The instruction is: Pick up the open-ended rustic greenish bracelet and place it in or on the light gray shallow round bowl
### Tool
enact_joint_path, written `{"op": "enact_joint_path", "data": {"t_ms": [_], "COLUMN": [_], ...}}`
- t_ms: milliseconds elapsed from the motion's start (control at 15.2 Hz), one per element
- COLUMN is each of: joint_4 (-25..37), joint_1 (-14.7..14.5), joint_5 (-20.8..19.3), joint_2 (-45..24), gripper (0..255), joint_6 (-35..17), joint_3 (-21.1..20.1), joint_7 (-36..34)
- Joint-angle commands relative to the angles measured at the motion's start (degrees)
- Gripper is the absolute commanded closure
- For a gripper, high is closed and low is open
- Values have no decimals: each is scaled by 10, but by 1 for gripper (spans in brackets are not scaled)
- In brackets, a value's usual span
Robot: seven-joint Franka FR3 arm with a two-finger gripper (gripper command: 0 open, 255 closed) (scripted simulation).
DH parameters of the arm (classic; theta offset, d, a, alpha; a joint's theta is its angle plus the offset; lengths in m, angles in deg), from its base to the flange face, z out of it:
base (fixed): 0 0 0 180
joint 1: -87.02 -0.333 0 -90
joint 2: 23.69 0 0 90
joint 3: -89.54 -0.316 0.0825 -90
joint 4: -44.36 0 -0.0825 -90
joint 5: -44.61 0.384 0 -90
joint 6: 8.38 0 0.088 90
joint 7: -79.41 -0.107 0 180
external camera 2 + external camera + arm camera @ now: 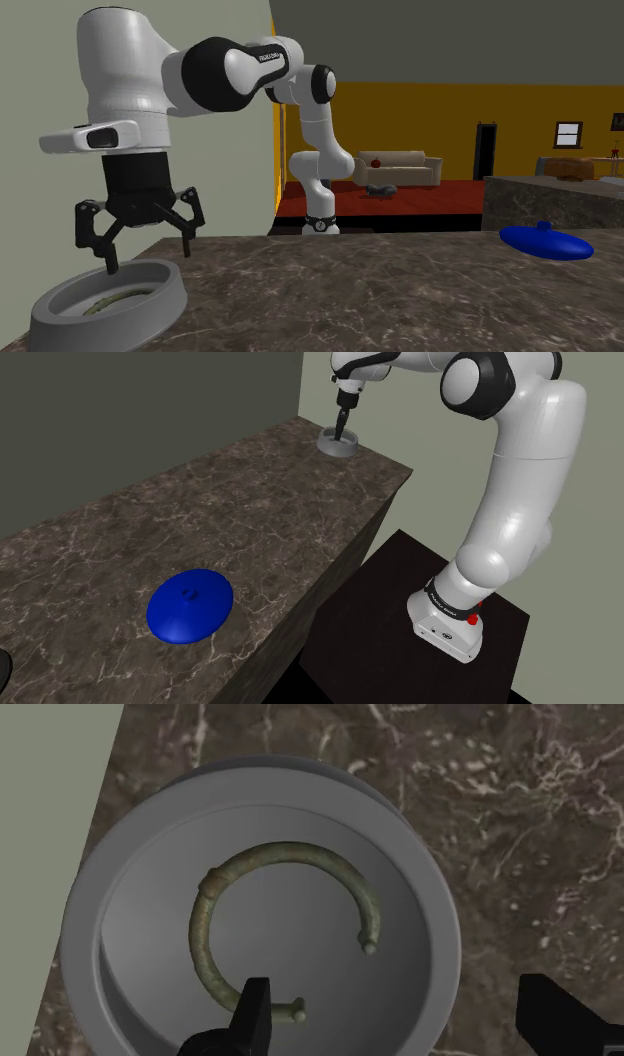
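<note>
Wrist view: greenish bracelet (290, 853) lies flat inside the grey bowl (82, 934), at the shoulder view's twelve o'clock — placing looks done; gripper (392, 994) hangs wide open, empty — only withdrawal remains

Small pale lettering (268, 57) on the arm (120, 60); too small to read.

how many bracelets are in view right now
1. The greenish open-ended bracelet lies flat inside the grey bowl, under the open gripper. Anything behind the arm could be hidden.
</note>
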Motion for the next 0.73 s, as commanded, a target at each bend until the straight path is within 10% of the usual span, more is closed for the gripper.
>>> {"op": "enact_joint_path", "data": {"t_ms": [0,660], "joint_4": [22,49], "joint_1": [1,3], "joint_5": [-2,-4], "joint_2": [6,11], "gripper": [0,0], "joint_6": [28,60], "joint_3": [1,3], "joint_7": [-1,-3]}}
